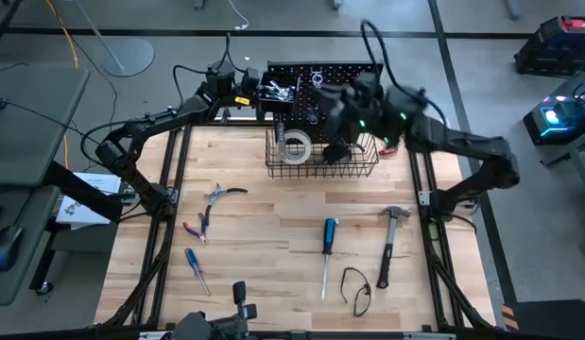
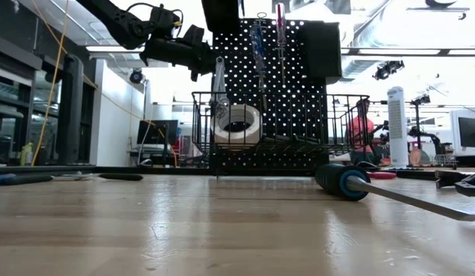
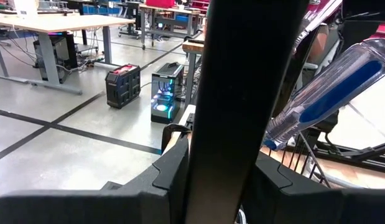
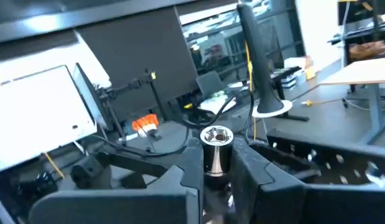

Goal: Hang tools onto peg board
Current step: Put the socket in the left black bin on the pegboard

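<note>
Two arms at the upright black perforated peg board (image 1: pixel 353 74); hanging step in hand.
Right gripper (image 4: pixel 216 171) is clamped on a short chrome cylinder with a hexagonal end (image 4: pixel 216 142), moving high up by the peg board. Left gripper (image 2: pixel 202 57) sits at the board's left edge (grip cannot be told). Next move, in my judgement: seat the chrome piece, release, then lift clear of the board. The black-handled claw hammer (image 1: pixel 391 246) and blue-handled screwdriver (image 1: pixel 328 236) await on the pale wooden tabletop (image 1: pixel 264 264), well apart, with open approach room.
</note>
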`<action>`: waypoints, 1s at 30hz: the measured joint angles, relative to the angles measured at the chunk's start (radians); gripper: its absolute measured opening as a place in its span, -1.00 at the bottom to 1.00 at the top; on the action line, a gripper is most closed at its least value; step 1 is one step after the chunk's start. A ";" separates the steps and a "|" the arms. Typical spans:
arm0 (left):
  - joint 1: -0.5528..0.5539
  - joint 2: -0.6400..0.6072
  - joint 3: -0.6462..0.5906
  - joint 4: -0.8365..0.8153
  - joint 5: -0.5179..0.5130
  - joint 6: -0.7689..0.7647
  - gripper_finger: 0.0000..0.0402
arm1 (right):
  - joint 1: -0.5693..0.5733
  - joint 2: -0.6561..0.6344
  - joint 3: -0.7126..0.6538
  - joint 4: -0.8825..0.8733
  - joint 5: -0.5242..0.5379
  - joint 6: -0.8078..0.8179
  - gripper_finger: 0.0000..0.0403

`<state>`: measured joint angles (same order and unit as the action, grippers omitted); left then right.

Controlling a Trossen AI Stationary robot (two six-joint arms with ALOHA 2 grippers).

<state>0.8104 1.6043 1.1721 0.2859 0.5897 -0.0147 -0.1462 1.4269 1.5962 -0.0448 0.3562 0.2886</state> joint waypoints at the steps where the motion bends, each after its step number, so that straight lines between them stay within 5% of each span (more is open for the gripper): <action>1: 0.000 0.000 0.000 0.000 0.000 0.000 -0.46 | -0.027 0.032 0.026 -0.005 -0.036 -0.001 -0.84; 6: 0.000 0.000 0.000 -0.001 0.000 0.000 -0.46 | -0.097 0.187 0.174 -0.009 -0.182 0.001 -0.82; 15: 0.000 0.000 0.000 -0.003 0.000 0.000 -0.46 | -0.109 0.320 0.452 -0.273 -0.044 0.016 -0.08; 19: 0.000 0.000 0.000 -0.003 0.000 0.000 -0.46 | -0.108 0.319 0.545 -0.418 -0.052 0.005 0.09; 25: 0.000 0.000 0.000 -0.004 0.001 0.000 -0.46 | -0.004 0.306 0.746 -0.875 -0.112 0.038 0.12; 30: 0.000 0.000 0.000 -0.004 0.001 0.000 -0.46 | 0.170 0.314 0.610 -1.448 -0.093 0.387 0.11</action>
<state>0.8108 1.6039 1.1725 0.2817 0.5903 -0.0147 0.0240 1.7412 2.2061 -1.4926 0.2632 0.6759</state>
